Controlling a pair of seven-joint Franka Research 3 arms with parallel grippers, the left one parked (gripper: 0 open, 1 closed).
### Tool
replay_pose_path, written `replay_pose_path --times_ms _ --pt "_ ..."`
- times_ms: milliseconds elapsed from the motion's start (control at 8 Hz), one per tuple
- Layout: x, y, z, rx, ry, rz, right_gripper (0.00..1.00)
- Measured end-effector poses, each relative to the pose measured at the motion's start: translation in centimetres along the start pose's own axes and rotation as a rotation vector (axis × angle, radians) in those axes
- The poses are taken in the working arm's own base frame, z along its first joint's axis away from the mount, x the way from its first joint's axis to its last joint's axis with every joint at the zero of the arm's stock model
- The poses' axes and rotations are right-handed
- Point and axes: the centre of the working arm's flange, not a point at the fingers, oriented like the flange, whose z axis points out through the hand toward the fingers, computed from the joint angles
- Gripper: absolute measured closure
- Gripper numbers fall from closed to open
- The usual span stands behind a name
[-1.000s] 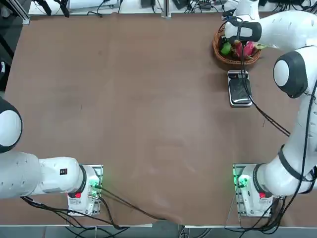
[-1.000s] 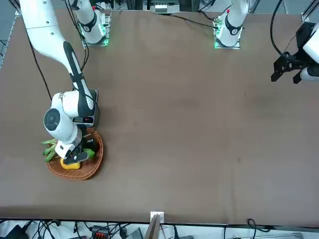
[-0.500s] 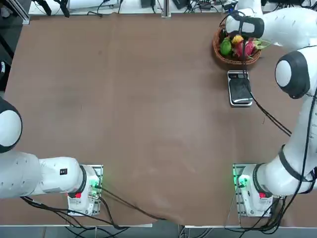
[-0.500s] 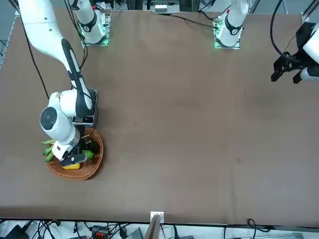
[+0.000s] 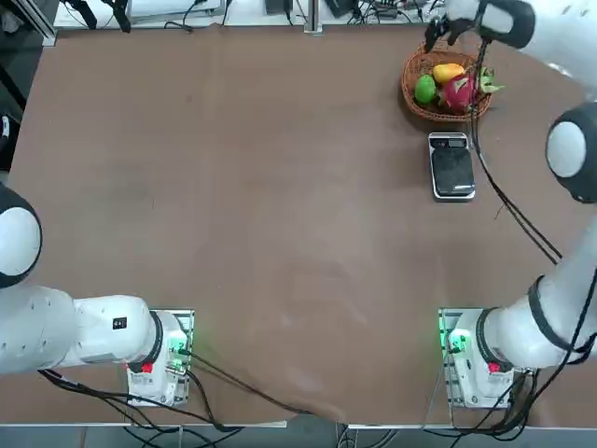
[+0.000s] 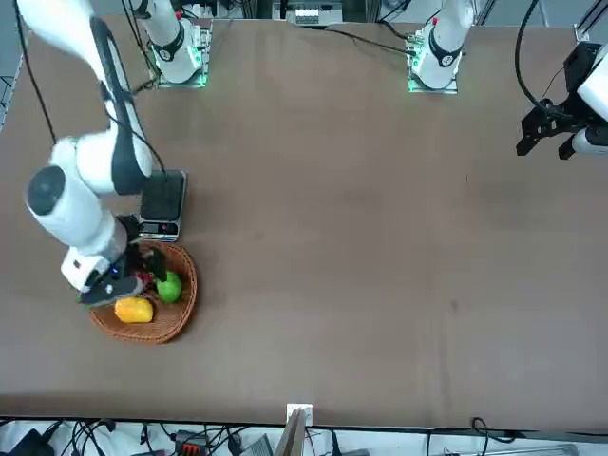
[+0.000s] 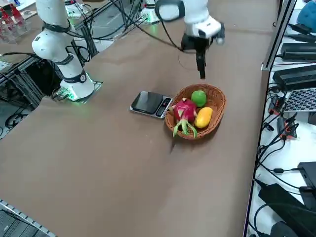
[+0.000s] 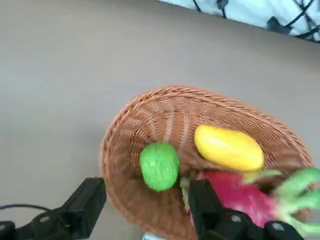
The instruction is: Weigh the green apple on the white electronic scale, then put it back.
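Nearest your working arm's base you've got bare brown surface (image 5: 280,233), then the white electronic scale (image 5: 452,166), dark top plate with nothing on it, display strip at the end toward the basket. Just beyond it, nearly touching its display end, sits the wicker basket (image 5: 409,97). Inside: the green apple (image 5: 425,89) on the side toward the middle of the surface, the yellow-orange fruit (image 5: 448,72) beside it, the pink dragon fruit (image 5: 459,92) with green leaf tips hanging over the rim. Furthest out, your right gripper (image 8: 142,210) hangs raised above the far rim of the basket, clear of all the fruit; fingers (image 8: 87,202) spread wide apart with nothing between them, apple showing in the gap below in the wrist view. Progress call: the apple lies in the basket and the scale is bare, so these pictures can't tell you whether the weighing is already done or not yet begun. If it's done, nothing is left but to pull the arm clear. If not, all of it remains: pick, set on plate, return. Writing: none readable on the scale display, basket or arm; small markings on the parked arm's base too tiny to read.
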Motion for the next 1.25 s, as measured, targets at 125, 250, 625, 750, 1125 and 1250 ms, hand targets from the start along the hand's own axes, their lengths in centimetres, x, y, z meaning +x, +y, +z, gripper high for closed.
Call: replay_pose_path --times_ms 125,250,625,750,1125,1250 --pt "-0.7 0.0 -3.3 0.004 -0.014 0.026 0.0" --pt "-1.7 -0.1 -6.4 0.009 -0.042 0.046 0.0" --pt "-5.1 -0.3 -14.6 0.02 -0.1 0.066 0.0" --pt "-6.5 -0.4 -17.2 0.024 -0.11 0.068 0.0" --pt "-10.0 -0.3 -23.2 0.029 -0.118 0.075 0.0" --pt "-10.8 -0.2 -24.3 0.03 -0.117 0.078 0.0"
